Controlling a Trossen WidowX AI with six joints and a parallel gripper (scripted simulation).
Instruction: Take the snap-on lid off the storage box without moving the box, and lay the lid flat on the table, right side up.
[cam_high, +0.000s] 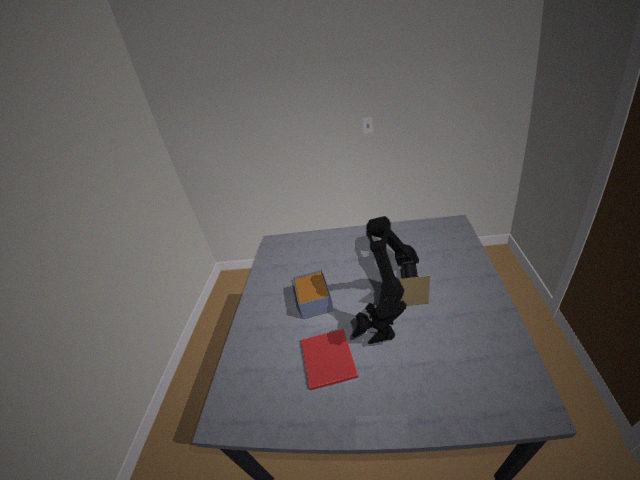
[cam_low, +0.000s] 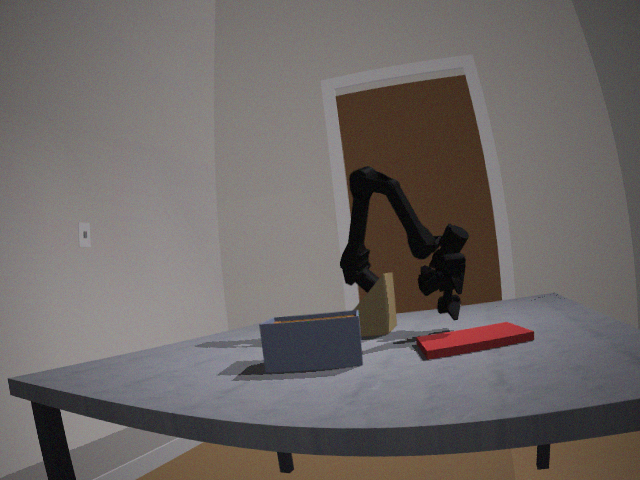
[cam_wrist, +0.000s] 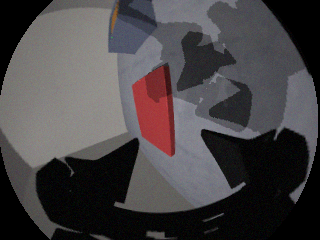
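Note:
The red lid (cam_high: 330, 364) (cam_low: 475, 338) (cam_wrist: 152, 117) lies flat on the table, smooth face up, apart from the box. The blue-grey storage box (cam_high: 316, 307) (cam_low: 312, 345) (cam_wrist: 131, 37) stands upright and uncovered, with orange showing inside. My gripper (cam_high: 361, 339) (cam_low: 453, 314) (cam_wrist: 170, 136) is open, with nothing between its fingers. It hangs above the table beside the lid, on the arm's side, touching neither lid nor box. In the wrist view the lid shows beyond the gap between the fingers. The lid's underside is hidden.
A tan upright block (cam_high: 419, 291) (cam_low: 383, 310) stands on the table (cam_high: 444, 382) (cam_low: 403, 392) near the arm's base, to the right of the box in the top view. The lid lies between the box and the table's front edge in that view.

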